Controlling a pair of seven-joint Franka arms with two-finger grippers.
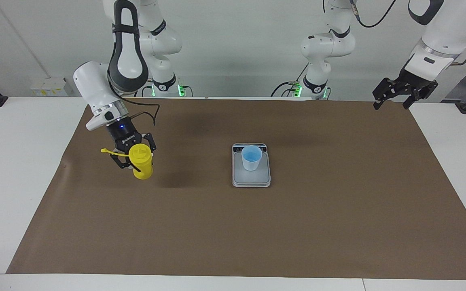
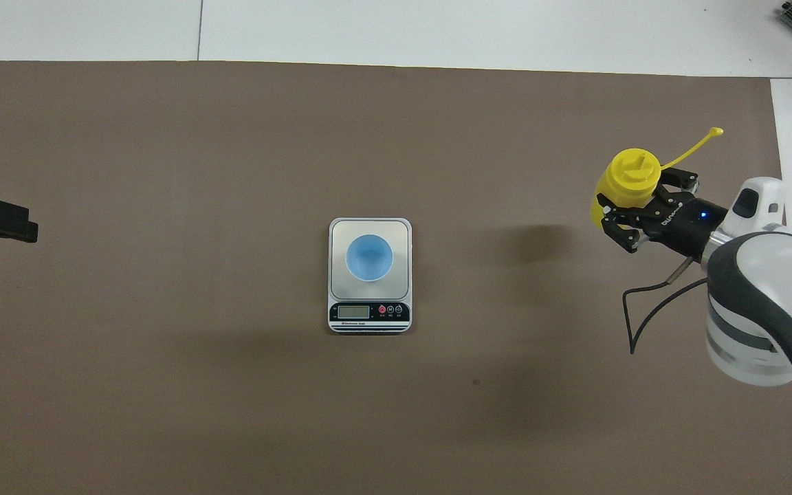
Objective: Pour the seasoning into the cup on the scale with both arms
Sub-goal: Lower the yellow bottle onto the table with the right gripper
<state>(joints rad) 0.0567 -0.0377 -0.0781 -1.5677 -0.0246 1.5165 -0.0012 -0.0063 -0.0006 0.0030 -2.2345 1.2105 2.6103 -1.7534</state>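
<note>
Seasoning (image 1: 142,161) clamped upright between right gripper (image 1: 132,157) fingers, nozzle up, cap strap trailing outward; held well above mat toward right arm's end, not touching mat. Long axis vertical, crosswise to jaws. Cup (image 1: 251,157) on scale (image 1: 251,179) well apart sideways from jaws, toward table middle. Right arm reaches down slantwise. Left gripper (image 1: 392,95) waits, fingers spread, empty, raised at own end.
</note>
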